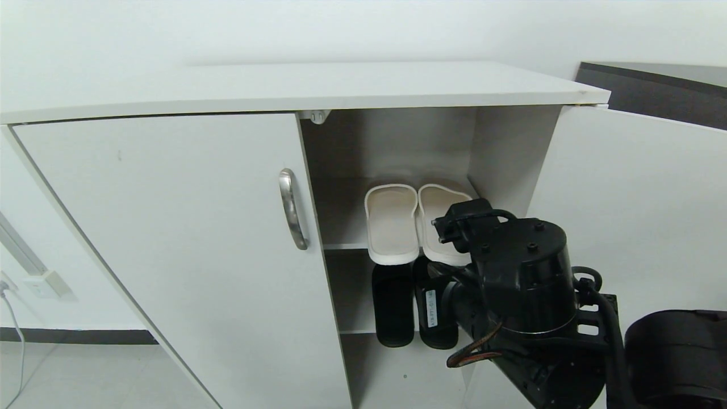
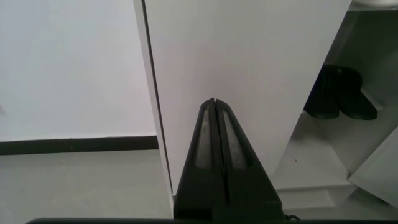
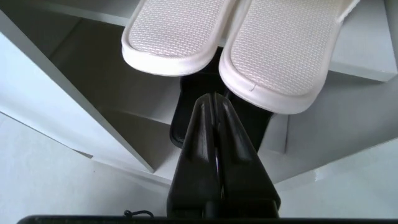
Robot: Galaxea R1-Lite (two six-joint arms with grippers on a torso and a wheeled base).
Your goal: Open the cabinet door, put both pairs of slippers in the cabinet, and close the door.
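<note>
Right arm (image 1: 522, 272) sits nearest you, low and right, just in front of the cabinet (image 1: 341, 85) opening. Right gripper (image 3: 216, 102) has its fingers pressed together and holds nothing; it points at the black slippers (image 3: 186, 121), with a gap between them.

Left gripper (image 2: 214, 106) is also pressed together and empty, facing the closed left door (image 2: 249, 62), not touching it as far as you can tell.

Where the task's things are:
- White slippers (image 1: 392, 224) lie side by side on the upper shelf (image 1: 341, 216), heels toward you and hanging a bit over its near edge.
- Black slippers (image 1: 393, 307) lie side by side on the lower shelf (image 1: 355, 307), right below the white pair, heels also past the edge.
- Right door (image 1: 636, 216) is swung wide open to the right.
- Left door is shut, handle (image 1: 292, 209) at its right edge.

Step, by my read: both pairs are in, so loading is done and only closing the right door is left.

Next move calls for:
- You need the right arm out of the opening first, since it sits between the shelves and the open door.
- Then get a gripper onto the door's far right side and push it leftward until it meets the left door's edge. No handle shows on that door, so plan a push, not a grab.
- Watch the overhanging heels. They might catch the door; cannot tell from here if they clear it.
</note>
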